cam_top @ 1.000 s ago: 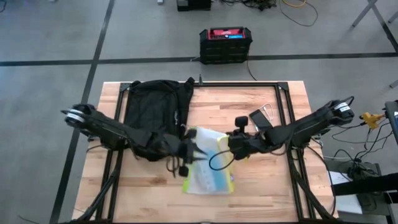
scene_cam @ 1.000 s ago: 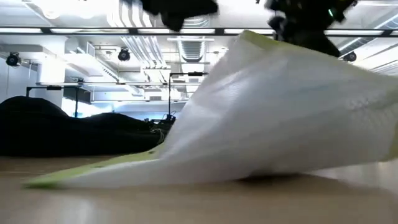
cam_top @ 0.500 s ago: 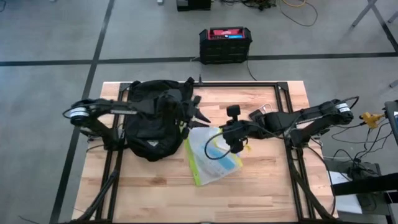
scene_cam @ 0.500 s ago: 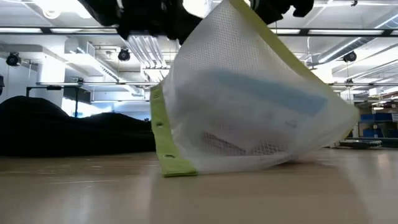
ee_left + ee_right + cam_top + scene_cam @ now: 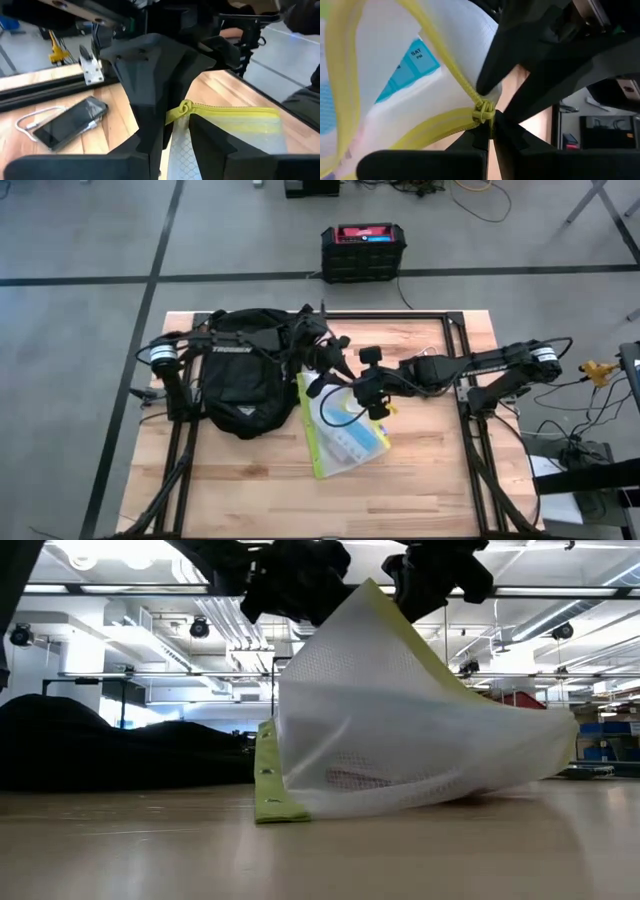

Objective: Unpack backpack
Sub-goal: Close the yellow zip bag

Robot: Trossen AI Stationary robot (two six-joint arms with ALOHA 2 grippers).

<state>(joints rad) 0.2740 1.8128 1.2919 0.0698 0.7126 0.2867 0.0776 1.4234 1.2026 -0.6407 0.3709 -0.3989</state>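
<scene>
Centre frame: mesh zip pouch is lying out on the table; backpack is sitting upper left. Right gripper is pinching its yellow zipper; left gripper hovering, apparently parted. Unpacking partly done.

setting: likely lab/workshop | concrete floor with taped lines | ceiling ducts
</scene>
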